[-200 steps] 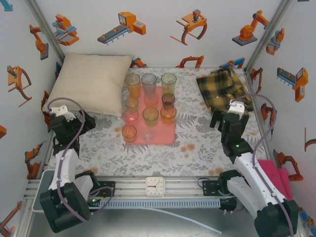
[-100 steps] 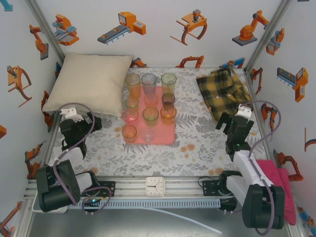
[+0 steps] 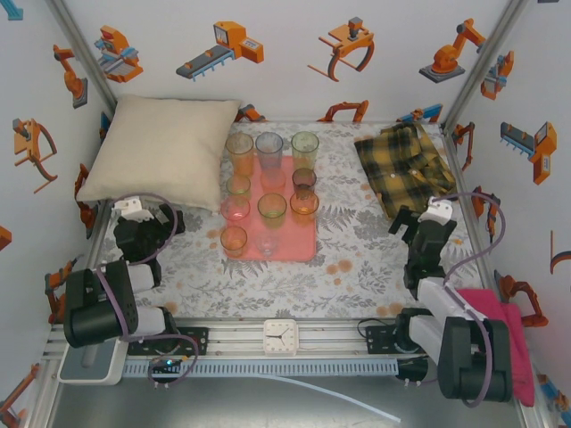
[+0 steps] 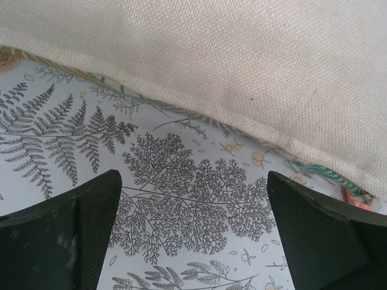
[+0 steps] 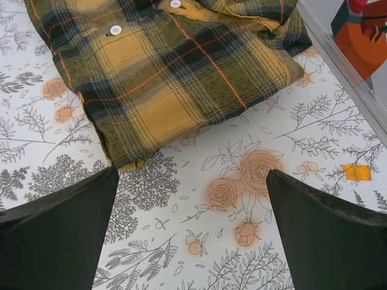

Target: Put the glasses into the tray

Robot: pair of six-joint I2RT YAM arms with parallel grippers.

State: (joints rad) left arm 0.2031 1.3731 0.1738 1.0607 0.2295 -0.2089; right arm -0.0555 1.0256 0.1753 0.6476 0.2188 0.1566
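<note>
Standing in the middle of the desk [image 3: 357, 267], the salmon-pink tray [image 3: 299, 242] carries the glasses [image 3: 272, 210]: eleven tinted tumblers, all upright. An orange, a smoky-grey and a green one line its 12 o'clock edge; a brown one and an orange one stand toward 3 o'clock, and a green one is near the centre. A small green, a pink and an orange tumbler run down the 9 o'clock edge, and these sit on the tray.

The left gripper [image 3: 144, 223] hangs at 8 o'clock from the tray, its jaws spread wide and holding nothing, over fern-printed cloth just short of the cream pillow [image 3: 165, 147]. The right gripper [image 3: 426, 225] sits at 3 o'clock, likewise wide apart and empty, pointing at the yellow plaid shirt [image 3: 406, 160] at 2 o'clock.
</note>
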